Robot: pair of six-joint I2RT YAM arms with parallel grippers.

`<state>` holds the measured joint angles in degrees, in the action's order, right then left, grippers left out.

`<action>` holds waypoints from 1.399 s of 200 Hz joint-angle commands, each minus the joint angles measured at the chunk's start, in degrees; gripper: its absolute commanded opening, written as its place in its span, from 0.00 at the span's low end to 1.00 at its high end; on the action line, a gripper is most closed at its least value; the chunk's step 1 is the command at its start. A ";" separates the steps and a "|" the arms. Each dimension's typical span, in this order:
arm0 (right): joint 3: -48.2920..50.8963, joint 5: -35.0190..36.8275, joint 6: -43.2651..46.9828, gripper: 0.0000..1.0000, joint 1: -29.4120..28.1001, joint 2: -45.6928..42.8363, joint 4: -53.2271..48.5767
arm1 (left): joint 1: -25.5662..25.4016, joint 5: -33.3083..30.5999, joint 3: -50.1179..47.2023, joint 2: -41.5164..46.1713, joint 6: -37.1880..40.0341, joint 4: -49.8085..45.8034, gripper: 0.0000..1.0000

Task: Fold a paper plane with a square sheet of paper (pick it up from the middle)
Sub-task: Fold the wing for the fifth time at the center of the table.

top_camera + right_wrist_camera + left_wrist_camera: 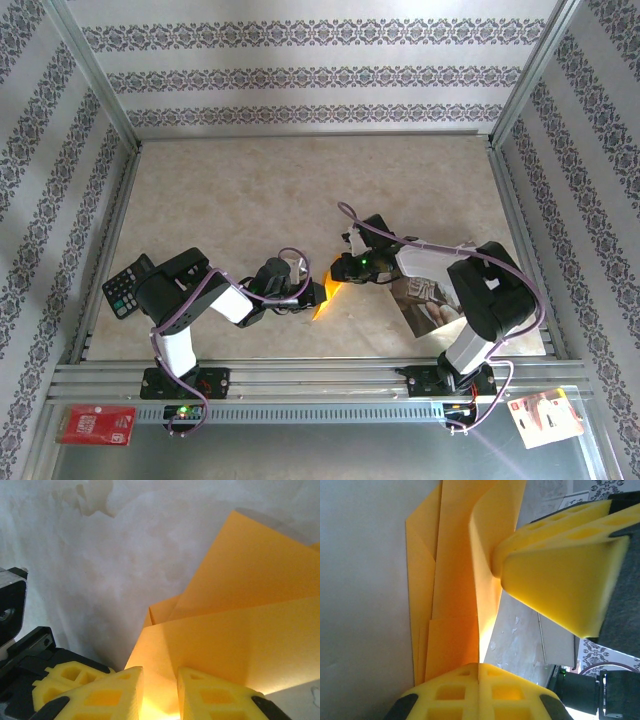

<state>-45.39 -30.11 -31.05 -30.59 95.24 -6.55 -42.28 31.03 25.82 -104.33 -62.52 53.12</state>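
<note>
The square sheet of paper (324,298), bright orange and partly folded into layers, lies on the table between my two grippers. My left gripper (308,290) is shut on a standing edge of it; in the left wrist view the paper (455,580) rises straight out of the closed yellow pads (480,666). My right gripper (338,270) comes in from the right, and its fingers (560,570) meet a raised flap. In the right wrist view its jaws (160,680) stand a little apart, with a fold of the paper (240,610) in the gap.
A glossy printed photo sheet (430,305) lies under the right arm. A black calculator (127,283) sits at the table's left edge. A red card (95,425) and a white-red packet (545,415) lie on the front rail. The beige table (300,190) stretches away behind the grippers.
</note>
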 commanded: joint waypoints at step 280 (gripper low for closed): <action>-1.45 -1.90 2.37 0.23 -2.90 1.48 2.37 | 0.84 -5.26 -5.37 -2.46 -8.18 4.29 0.00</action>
<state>-45.60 -32.36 -29.95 -33.17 95.53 -4.84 -42.24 27.07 21.96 -104.53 -70.32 59.77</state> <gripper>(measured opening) 0.226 0.037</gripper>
